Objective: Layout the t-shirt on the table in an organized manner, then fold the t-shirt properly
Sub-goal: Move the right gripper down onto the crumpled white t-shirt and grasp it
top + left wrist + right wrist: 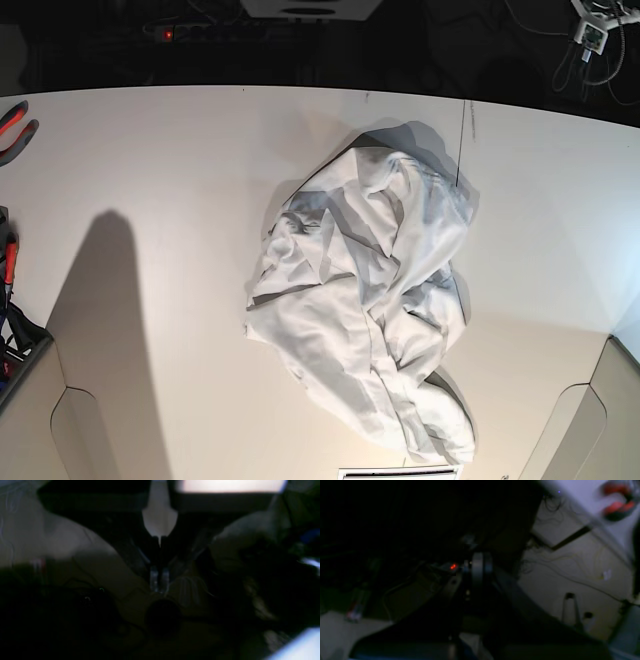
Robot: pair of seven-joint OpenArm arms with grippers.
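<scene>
A: Where is the t-shirt [365, 300] lying for you?

B: You are looking at it sitting crumpled in a heap on the table [150, 170], reaching from the thin dark seam line [462, 140] down toward the table's near edge.

A: And the grippers?

B: Your left gripper [159, 580] is showing its jaws pressed together, holding nothing. Your right gripper [480, 570] is likewise sitting closed and empty, in a dim, blurry view.

Wrist views dark, blurred; base view bright, sharp.
</scene>
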